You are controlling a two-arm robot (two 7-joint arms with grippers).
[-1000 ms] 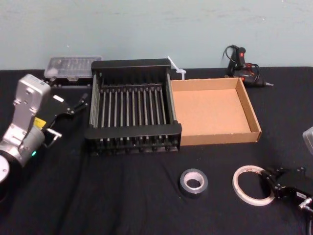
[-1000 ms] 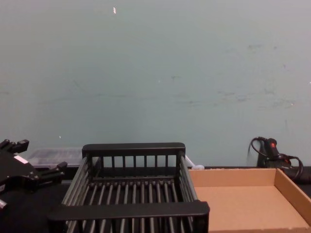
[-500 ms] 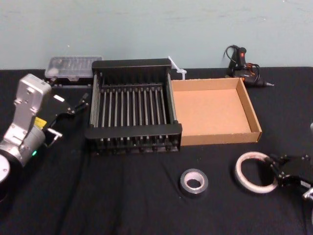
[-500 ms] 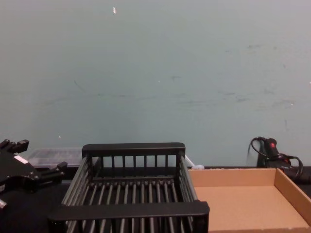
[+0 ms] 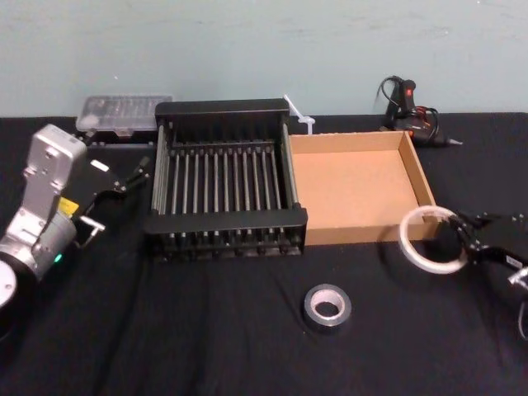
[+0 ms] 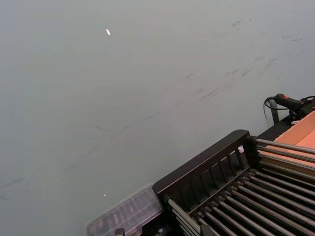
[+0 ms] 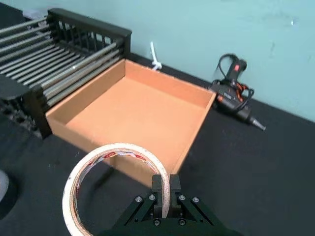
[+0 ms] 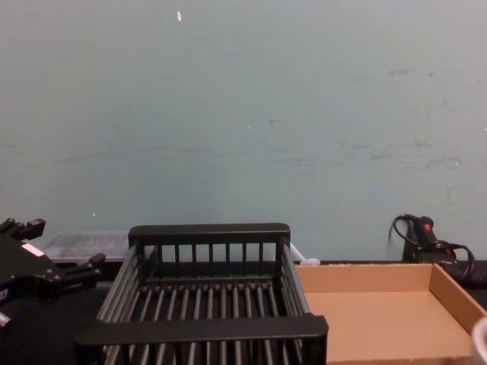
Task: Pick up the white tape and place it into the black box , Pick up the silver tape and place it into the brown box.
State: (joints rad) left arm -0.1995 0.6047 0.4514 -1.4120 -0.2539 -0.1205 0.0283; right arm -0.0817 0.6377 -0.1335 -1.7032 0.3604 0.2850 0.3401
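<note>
Right gripper [image 5: 464, 240]: claw clamped on the rim of the white tape [image 5: 427, 240], one finger inside the ring, one outside. The right wrist view shows the same grip, with the gripper [image 7: 165, 191] pinching the band and the tape [image 7: 122, 148] standing on edge before it, red print visible on the inner face.

The tape is off the table [image 5: 206, 338]; its shadow falls on the black cloth below. From the head view it hangs at the front right corner of the brown box [image 5: 363, 188], overlapping that corner's front wall. It is not inside either box. A pale sliver of it shows at the lower right corner of the chest view [image 8: 481, 340].

Silver tape [image 5: 327, 307]: lying flat on the table, in front of the boxes, roughly below the seam where they meet, well apart from the right gripper.

Black box [image 5: 224, 220]: slatted crate, nothing in it, standing just left of the brown box with side walls touching or nearly so. The brown box also holds nothing.

Left gripper [image 5: 130, 175]: idle at the left of the crate, above the table, claw apart, gripping nothing. The chest view shows it [image 8: 67, 255] beside the crate's left wall.

Behind the boxes: a clear plastic case [image 5: 124, 114] at the left, a glue gun [image 5: 408, 111] at the right
</note>
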